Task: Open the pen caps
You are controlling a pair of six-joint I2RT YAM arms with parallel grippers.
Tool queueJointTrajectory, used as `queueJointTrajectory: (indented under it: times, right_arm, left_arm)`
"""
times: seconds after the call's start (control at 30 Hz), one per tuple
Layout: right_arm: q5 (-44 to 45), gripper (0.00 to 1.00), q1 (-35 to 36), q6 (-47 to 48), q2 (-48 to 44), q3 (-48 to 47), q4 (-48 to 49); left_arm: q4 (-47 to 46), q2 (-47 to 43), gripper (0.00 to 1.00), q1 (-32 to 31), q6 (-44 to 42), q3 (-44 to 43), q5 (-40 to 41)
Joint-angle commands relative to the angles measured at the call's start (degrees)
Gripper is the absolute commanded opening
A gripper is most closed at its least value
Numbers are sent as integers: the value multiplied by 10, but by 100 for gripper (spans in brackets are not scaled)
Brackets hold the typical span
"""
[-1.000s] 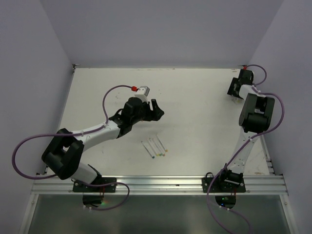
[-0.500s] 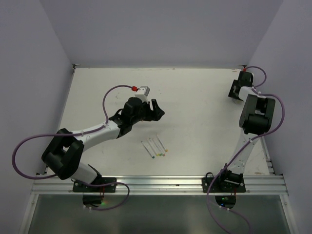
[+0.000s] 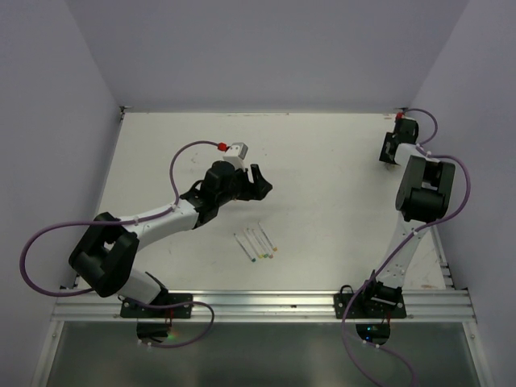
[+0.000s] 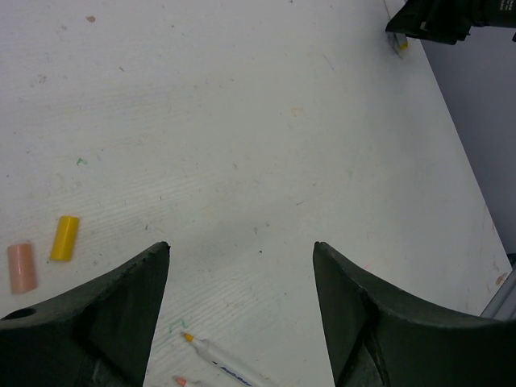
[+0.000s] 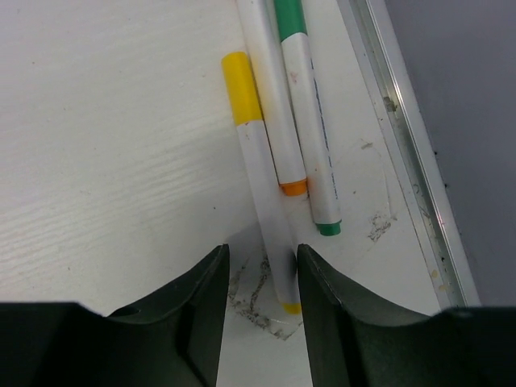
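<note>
Right gripper point(image 5: 262, 254) has narrowed (astride the yellow-capped pen point(image 5: 256, 161)).

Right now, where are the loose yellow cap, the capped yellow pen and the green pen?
loose yellow cap point(image 4: 64, 238): left wrist view, middle of its side.
capped yellow pen point(image 5: 256, 169): right wrist view, white barrel below the cap.
green pen point(image 5: 311, 137): right wrist view, white barrel.
</note>
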State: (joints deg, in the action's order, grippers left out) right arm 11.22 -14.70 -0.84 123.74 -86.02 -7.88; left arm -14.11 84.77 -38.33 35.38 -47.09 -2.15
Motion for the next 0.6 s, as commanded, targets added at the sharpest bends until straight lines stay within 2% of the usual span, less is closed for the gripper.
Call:
queueJointTrajectory:
  times: [0.0, 0.2, 0.23, 0.33, 0.47, 0.5, 0.57]
  right_arm:
    - [-30, 43, -1, 29, 37, 6, -42]
    - [-33, 40, -1, 42, 42, 9, -41]
    - [-35, 33, -1, 43, 42, 10, -42]
    - [-31, 20, -1, 52, 42, 16, -39]
    - [-21, 10, 1, 59, 49, 13, -42]
    - [-22, 3, 0, 62, 50, 11, -44]
    - [-17, 0, 4, 64, 48, 14, -43]
  left_arm:
    - [-27, -8, 75, 0, -7, 2, 1]
    - [-26, -11, 75, 0, -8, 2, 4]
    - [-27, -11, 75, 0, -9, 2, 4]
    - [-27, -7, 75, 0, -9, 1, 4]
    - [-27, -7, 75, 1, -10, 0, 4]
    - [-27, -7, 76, 1, -10, 2, 3]
    - [-29, -5, 76, 1, -9, 2, 3]
